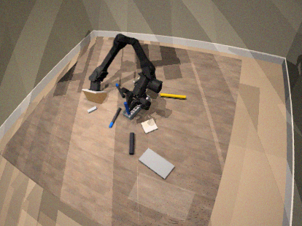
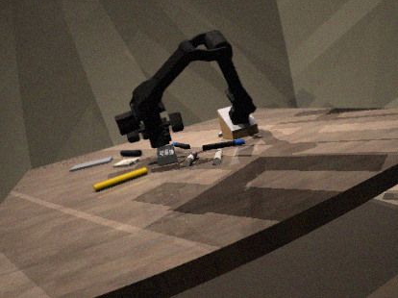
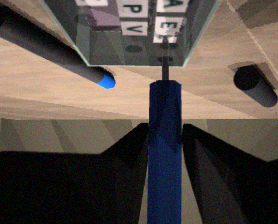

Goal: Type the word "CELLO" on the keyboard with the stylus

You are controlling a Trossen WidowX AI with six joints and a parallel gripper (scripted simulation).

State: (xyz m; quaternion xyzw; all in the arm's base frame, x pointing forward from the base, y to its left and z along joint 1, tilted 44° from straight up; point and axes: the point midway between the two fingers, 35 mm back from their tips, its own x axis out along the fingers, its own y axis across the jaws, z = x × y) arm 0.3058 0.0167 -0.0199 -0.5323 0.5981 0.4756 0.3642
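Gripper (image 1: 128,101) (image 3: 164,131): clamped on blue stylus (image 1: 127,108) (image 3: 165,150)
Stylus tip: at "E" key (image 3: 165,29), contact unclear
Keyboard (image 1: 128,116) (image 2: 167,158) (image 3: 137,64): on desk (image 1: 87,159) (image 2: 62,195) (image 3: 131,97), under gripper
Yellow rod (image 1: 173,96) (image 2: 120,179): nr kbd, flat

Landmark: small grey box-shaped keyboard with white lettered keys (image 1: 130,115) (image 2: 166,156) (image 3: 102,54). Top: high, far, slanting down from the flat grey slab (image 1: 157,163) side. Exterior: low, well back, facing across from the yellow cylindrical rod (image 2: 120,179) (image 1: 173,96) side. Wrist: very close, along the blue faceted stylus (image 1: 127,108) (image 3: 165,140). All share keyboard; top and exterior share rod, slab.
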